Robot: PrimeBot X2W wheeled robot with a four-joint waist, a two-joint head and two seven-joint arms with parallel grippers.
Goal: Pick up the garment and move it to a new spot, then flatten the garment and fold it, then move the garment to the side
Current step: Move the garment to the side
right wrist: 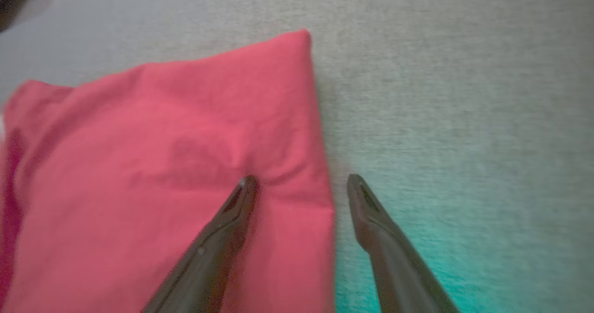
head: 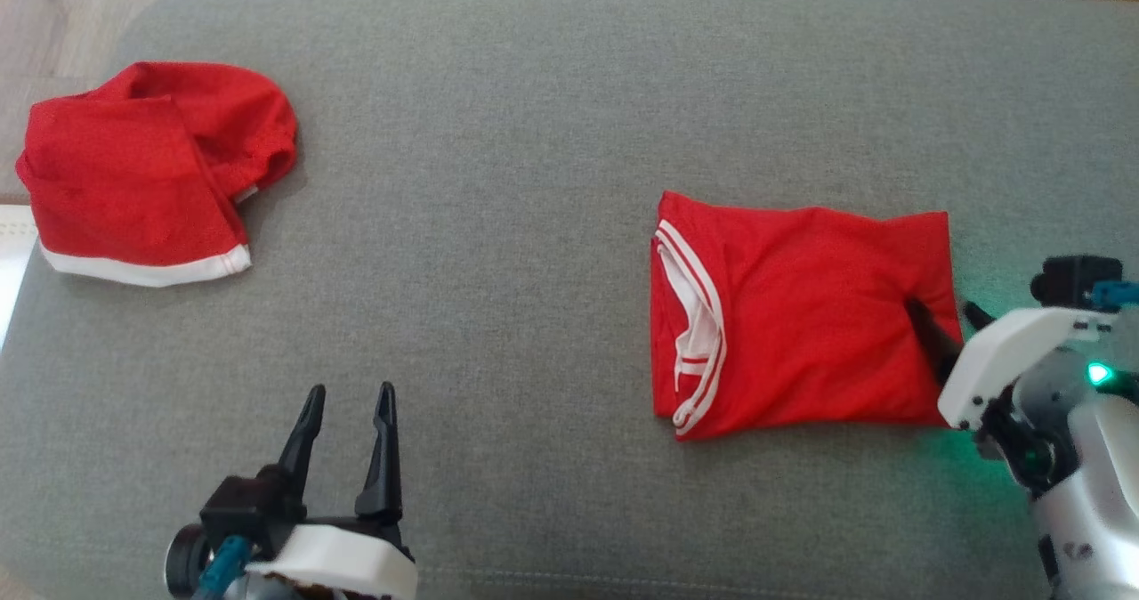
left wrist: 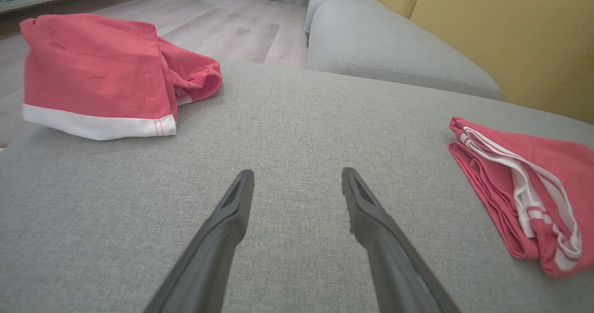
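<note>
A red garment (head: 801,315) with white-striped trim lies folded into a rectangle on the right half of the grey cushion (head: 534,137). My right gripper (head: 941,308) is open and straddles the garment's right edge. In the right wrist view one fingertip (right wrist: 246,185) presses into the red cloth (right wrist: 162,164) and the other rests over bare cushion, gripper (right wrist: 301,180) holding nothing. My left gripper (head: 347,400) stands open and empty above the cushion near its front edge, well left of the garment; in its own view, the gripper (left wrist: 297,176) has the garment (left wrist: 524,192) at far right.
A second red garment (head: 142,190) with a white hem lies bunched at the cushion's far left corner (left wrist: 93,71). Wooden floor (left wrist: 222,29) lies beyond that edge. Another grey seat (left wrist: 385,48) and yellow backrests (left wrist: 510,34) stand behind.
</note>
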